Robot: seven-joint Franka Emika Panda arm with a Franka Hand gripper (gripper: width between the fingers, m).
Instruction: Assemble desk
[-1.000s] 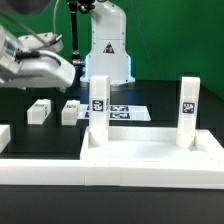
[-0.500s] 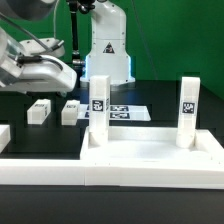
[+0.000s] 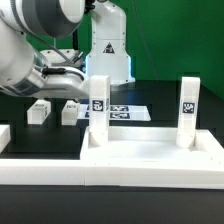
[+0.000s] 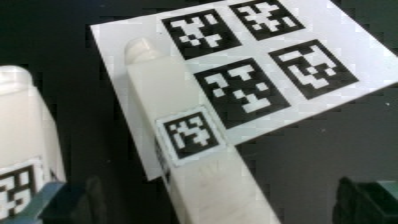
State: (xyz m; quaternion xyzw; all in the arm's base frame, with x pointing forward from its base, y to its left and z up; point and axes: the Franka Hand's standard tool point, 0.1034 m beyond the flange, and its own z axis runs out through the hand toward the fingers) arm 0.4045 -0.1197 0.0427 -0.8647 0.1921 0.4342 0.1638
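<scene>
- The gripper (image 4: 210, 205) is spread wide and holds nothing. In the wrist view its 2 dark fingertips (image 4: 54, 200) flank a loose leg (image 4: 187, 140) without touching it.
- That leg appears to lie flat with its tag up, at the edge of the marker board (image 4: 267, 60) — whether on it or just beside it, I cannot tell.
- A second loose leg (image 4: 18, 120) lies near, on the side away from the board.
- The panel (image 3: 150, 165) sits in the foreground of the exterior view. An upright leg (image 3: 98, 100) stands at its far corner on the exterior view's left, and another upright leg (image 3: 188, 100) at the far corner on the exterior view's right.
- The loose leg looks like light, rigid plastic with smooth faces — probably slippery, not fragile.
- The best hold is likely across its 2 long flat sides near the middle, so it does not pivot when lifted.
</scene>
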